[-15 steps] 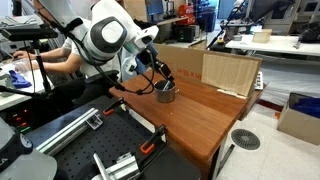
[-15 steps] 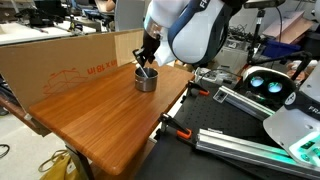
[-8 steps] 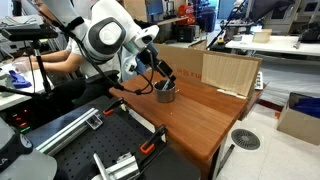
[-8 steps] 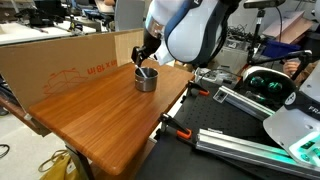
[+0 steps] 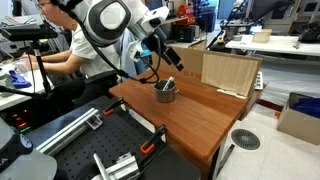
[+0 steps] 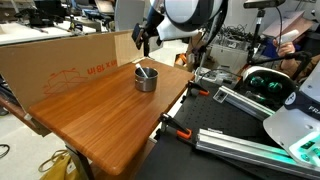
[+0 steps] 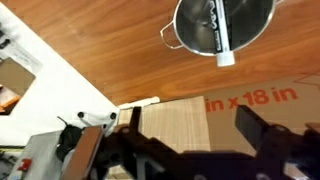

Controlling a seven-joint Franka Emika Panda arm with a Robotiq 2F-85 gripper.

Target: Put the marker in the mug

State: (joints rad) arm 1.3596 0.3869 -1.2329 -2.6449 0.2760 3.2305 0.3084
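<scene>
The metallic grey mug [image 5: 165, 93] [image 6: 146, 80] stands on the wooden table [image 5: 205, 120] [image 6: 95, 110] near its back edge, in both exterior views. The black marker [image 5: 168, 85] [image 6: 145, 71] leans inside it, its upper end poking over the rim. From the wrist view I look down into the mug [image 7: 192, 30] and see the marker [image 7: 218, 25] lying across it, light tip at the rim. My gripper [image 5: 168, 58] [image 6: 143, 40] [image 7: 192, 128] hangs open and empty above the mug, clear of it.
A cardboard box [image 5: 230, 72] [image 6: 60, 65] [image 7: 225, 105] runs along the table's back edge, close behind the mug. A person [image 5: 60, 55] sits beyond the table. Clamps [image 6: 175, 128] sit with silver rails [image 5: 110, 160] on the neighbouring bench.
The jaws have opened and let go of the marker, which now rests in the mug. The gripper has risen from the mug's rim to well above it.
</scene>
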